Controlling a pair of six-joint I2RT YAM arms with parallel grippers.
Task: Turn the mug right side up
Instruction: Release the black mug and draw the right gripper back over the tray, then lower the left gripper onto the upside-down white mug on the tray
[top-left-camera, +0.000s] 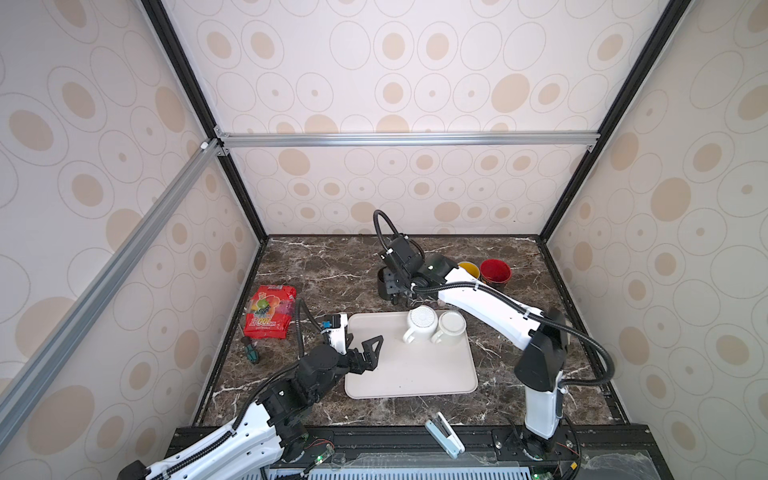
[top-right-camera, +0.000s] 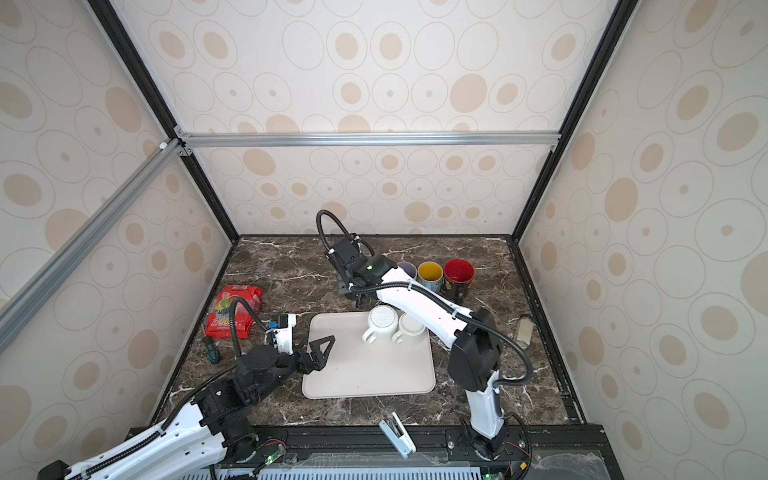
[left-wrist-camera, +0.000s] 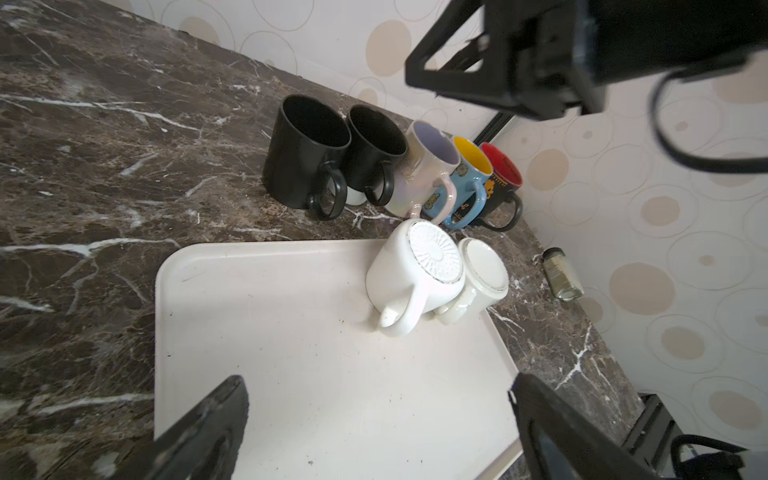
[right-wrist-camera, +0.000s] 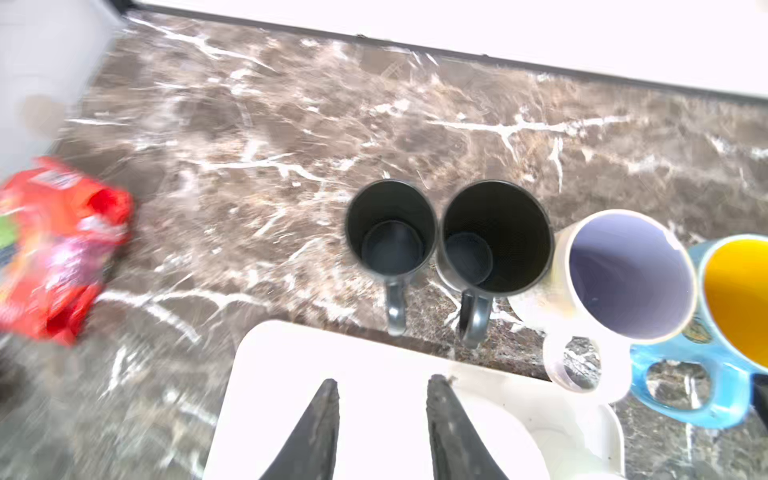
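Stapler (top-left-camera: 444, 434) nearest; left gripper (left-wrist-camera: 374, 432) spread wide, right gripper (right-wrist-camera: 382, 419) narrowly parted — empty; snack bag (top-left-camera: 270, 311) lettering illegible.

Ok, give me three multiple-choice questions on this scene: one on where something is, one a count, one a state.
1. Where are the two white mugs? A) on the tray B) on a shelf C) in a sink
2. How many upright mugs stand behind the tray? A) three B) five C) seven
3. How do the white mugs sit? A) upright B) on their sides C) bottoms up
Answers: 1 A, both rest in a corner of the tray; 2 B, two black, one white, one blue, one red-lined; 3 C, their bases face up.
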